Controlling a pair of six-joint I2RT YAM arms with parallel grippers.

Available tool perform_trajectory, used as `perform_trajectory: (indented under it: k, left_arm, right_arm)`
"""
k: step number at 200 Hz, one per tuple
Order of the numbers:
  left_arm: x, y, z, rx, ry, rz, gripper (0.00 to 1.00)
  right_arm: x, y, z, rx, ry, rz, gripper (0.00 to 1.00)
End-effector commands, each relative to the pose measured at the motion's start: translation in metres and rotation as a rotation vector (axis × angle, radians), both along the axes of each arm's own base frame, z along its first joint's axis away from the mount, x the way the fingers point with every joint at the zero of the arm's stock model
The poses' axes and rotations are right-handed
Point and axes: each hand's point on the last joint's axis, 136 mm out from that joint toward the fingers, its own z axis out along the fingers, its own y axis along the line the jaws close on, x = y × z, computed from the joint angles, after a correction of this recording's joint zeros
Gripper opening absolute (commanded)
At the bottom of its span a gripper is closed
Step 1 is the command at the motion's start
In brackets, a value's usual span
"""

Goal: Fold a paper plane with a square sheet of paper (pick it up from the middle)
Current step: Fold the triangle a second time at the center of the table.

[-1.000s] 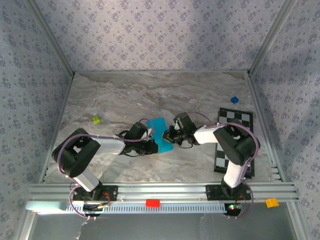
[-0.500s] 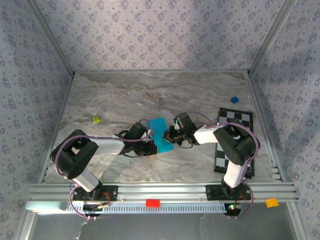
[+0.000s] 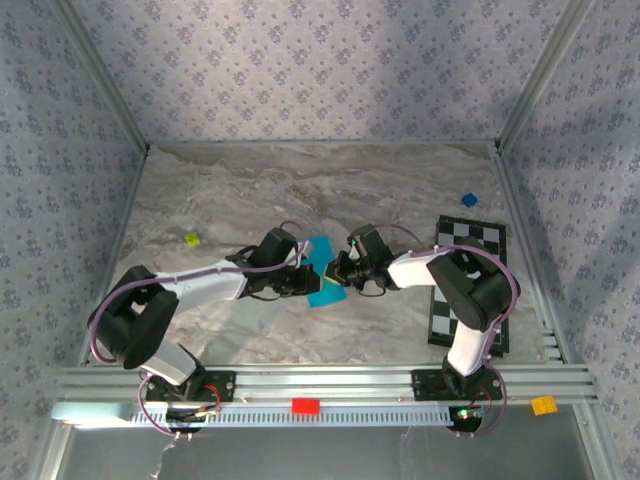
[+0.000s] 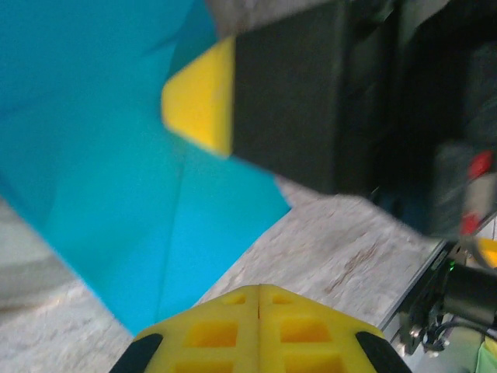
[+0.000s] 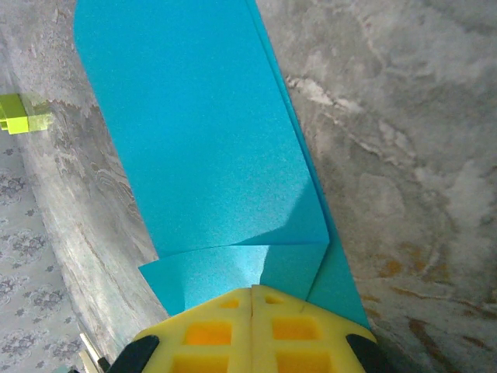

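Observation:
The square sheet of paper (image 3: 322, 270) is bright cyan, folded into layers, and lies on the marble table between the two arms. My right gripper (image 3: 339, 270) is shut on its right end. In the right wrist view the paper (image 5: 202, 140) curls up into the closed yellow tips of the right gripper (image 5: 252, 289). My left gripper (image 3: 300, 281) is shut at the paper's left edge. In the left wrist view its closed tips (image 4: 258, 289) sit over bare marble beside the paper (image 4: 116, 171), with nothing between them. A yellow fingertip (image 4: 198, 101) of the right gripper rests on the sheet there.
A black-and-white checkered board (image 3: 468, 285) lies to the right under the right arm. A tiny blue cube (image 3: 468, 200) sits behind it, and a yellow-green block (image 3: 192, 239) lies far left. Red (image 3: 305, 406) and orange (image 3: 543, 405) blocks sit by the front rail.
The left arm has raised its gripper a little at the paper's left edge. The paper's lower part has shifted slightly. The right arm has stayed still.

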Motion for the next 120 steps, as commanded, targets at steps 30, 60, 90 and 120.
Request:
perform_trajectory:
  k: [30,60,90,120]
  left_arm:
    - [0.017,-0.007,-0.029,0.052,0.030,0.005,0.04]
    - [0.009,0.012,-0.062,0.155,0.081,0.033,0.01]
    - [-0.013,0.029,-0.089,0.198,0.136,0.030,0.00]
    - [-0.025,0.039,-0.099,0.223,0.151,0.005,0.00]
  right_arm:
    - [-0.027,-0.035,-0.054,-0.192,0.143,-0.034,0.00]
    - [-0.024,-0.033,-0.047,-0.175,0.123,-0.032,0.00]
    - [-0.014,-0.024,-0.027,-0.140,0.061,0.006,0.00]
    - [-0.004,-0.014,0.005,-0.093,-0.029,0.036,0.00]
